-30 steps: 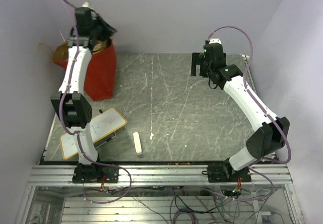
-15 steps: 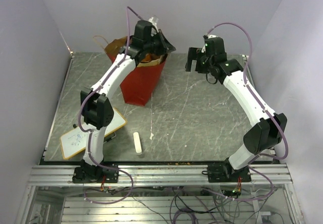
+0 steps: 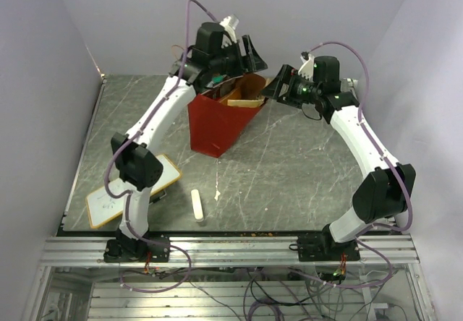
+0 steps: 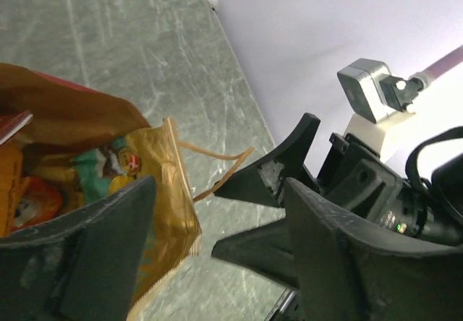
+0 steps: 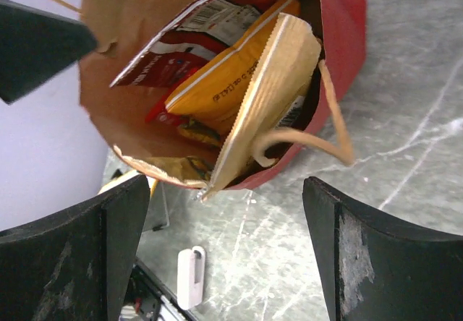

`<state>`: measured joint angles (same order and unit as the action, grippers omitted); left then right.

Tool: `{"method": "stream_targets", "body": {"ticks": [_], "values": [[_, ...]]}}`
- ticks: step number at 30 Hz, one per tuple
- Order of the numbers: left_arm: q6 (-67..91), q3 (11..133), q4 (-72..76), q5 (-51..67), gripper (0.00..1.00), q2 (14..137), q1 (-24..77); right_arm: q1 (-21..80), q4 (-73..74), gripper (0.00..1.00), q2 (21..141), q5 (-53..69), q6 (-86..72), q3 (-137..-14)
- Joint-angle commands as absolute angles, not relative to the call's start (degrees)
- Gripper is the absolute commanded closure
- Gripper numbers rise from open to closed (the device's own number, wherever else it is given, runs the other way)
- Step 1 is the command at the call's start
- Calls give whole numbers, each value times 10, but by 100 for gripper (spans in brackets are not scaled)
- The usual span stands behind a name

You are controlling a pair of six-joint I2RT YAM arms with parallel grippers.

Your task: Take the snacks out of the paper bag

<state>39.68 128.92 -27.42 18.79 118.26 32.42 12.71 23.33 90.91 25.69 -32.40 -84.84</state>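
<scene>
The paper bag [image 3: 217,122], red outside and brown inside, stands tilted near the middle back of the table with its mouth facing up and to the right. Snacks fill it: a yellow packet [image 5: 217,75], a red one [image 5: 181,39], and orange and teal ones [image 4: 43,183]. My left gripper [image 3: 242,53] hovers open just above the bag's back rim, with nothing between its fingers [image 4: 94,256]. My right gripper [image 3: 281,86] is open at the bag's right rim, facing the mouth [image 5: 224,187]. A tan handle [image 5: 318,137] hangs outside the rim.
A whiteboard [image 3: 134,189] lies at the front left beside the left arm's base. A small white eraser bar [image 3: 197,206] lies near the front edge, seen too in the right wrist view as the eraser [image 5: 189,274]. Purple walls close in the back and sides.
The bag has travelled from the back left corner to the middle back with the left gripper, which has since opened. The right gripper has swung left and tilted toward the bag's mouth.
</scene>
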Motion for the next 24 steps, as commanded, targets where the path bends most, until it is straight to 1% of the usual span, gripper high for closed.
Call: {"method": "stream_targets", "body": {"ticks": [1,3,4,6,7,11,14,16,17,19,20,22,23,24], "values": [[337,1295,-334,161,16,1089,271,127,200,14,921,294,-357,-853],[332,1270,-346,153,16,1062,235,124,207,16,920,274,-368,-850],[330,1254,-353,143,16,1048,216,122,203,20,920,275,-375,-848],[341,1228,-371,114,16,1025,170,120,193,33,922,286,-387,-848],[346,1214,-380,101,16,1015,149,120,193,35,924,281,-394,-852],[348,1165,-399,46,15,1006,76,120,184,36,936,258,-405,-863],[357,1164,-410,56,4,1037,38,120,187,36,953,252,-406,-882],[357,1178,-406,73,1,1066,24,120,178,39,961,249,-409,-892],[362,1184,-394,102,0,1083,18,120,171,41,966,251,-412,-896],[375,1205,-356,180,7,1121,9,120,174,45,979,245,-416,-918],[382,1223,-350,195,9,1140,9,120,186,47,991,241,-416,-933],[409,1219,-310,225,10,1152,13,120,213,49,1008,225,-415,-968],[425,1208,-278,245,11,1153,15,120,223,53,1016,225,-415,-983],[438,1204,-259,261,18,1159,16,120,231,58,1023,231,-416,-996]]}}
